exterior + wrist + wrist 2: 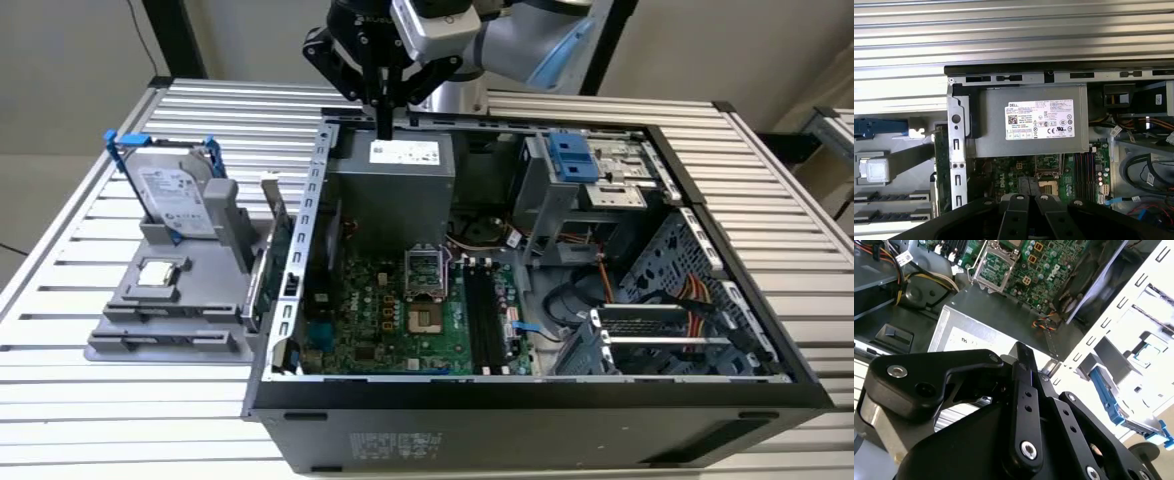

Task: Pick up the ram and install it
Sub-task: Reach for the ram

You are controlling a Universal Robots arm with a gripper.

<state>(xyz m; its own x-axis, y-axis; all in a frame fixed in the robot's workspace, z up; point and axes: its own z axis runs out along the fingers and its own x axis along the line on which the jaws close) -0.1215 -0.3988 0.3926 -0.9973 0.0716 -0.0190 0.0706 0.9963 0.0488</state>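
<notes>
1 claw (384,130), up over the far end of 1 open PC case (304,300), above the grey PSU (394,190). Fingers pressed together and pointing down. Both wrist views show black linkage w/ the PSU label beyond it; the fingertips are in view there.

Left of the case on the slatted surface (120,410): 1 grey holder (114,345). It carries 1 hard drive (174,195) in a blue frame, upright at the far end, then 1 small silver chip (158,272) mid-holder. The ram (171,341) lies at the holder's near end, well apart from the claw. In the first wrist view there are 2 dark narrow strips (884,216) there; can't tell if both are sticks or 1 is a bare slot.

1 green card (271,265) stands between holder and case, partly hidden by the case wall. Inside: 1 motherboard (387,330), 1 CPU socket (424,270). The dark memory slots (483,320) are right of the socket; their count is hard to make out.
</notes>
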